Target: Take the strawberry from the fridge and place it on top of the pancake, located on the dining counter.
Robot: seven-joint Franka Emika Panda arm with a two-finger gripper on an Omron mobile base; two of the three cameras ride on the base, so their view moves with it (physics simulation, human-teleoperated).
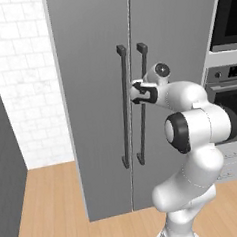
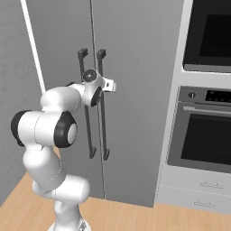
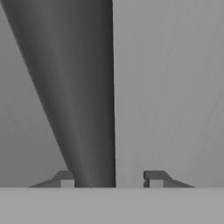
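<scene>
The fridge (image 1: 100,116) stands with both grey doors closed; the strawberry is not visible. The hand (image 1: 135,93) is at the right door's bar handle (image 1: 142,104), about a third of the way down. In the hand view the handle (image 3: 83,96) passes between the fingertips (image 3: 65,179), touching the left one with a gap to the right one; a full grasp cannot be confirmed. A wall oven (image 2: 210,117) stands right of the fridge.

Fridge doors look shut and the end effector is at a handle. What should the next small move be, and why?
Probably finish closing the end effector on the dark handle bar, then pull. The fridge is closed, the bar sits between the fingertips, nearer one than the other, with a gap remaining.
</scene>
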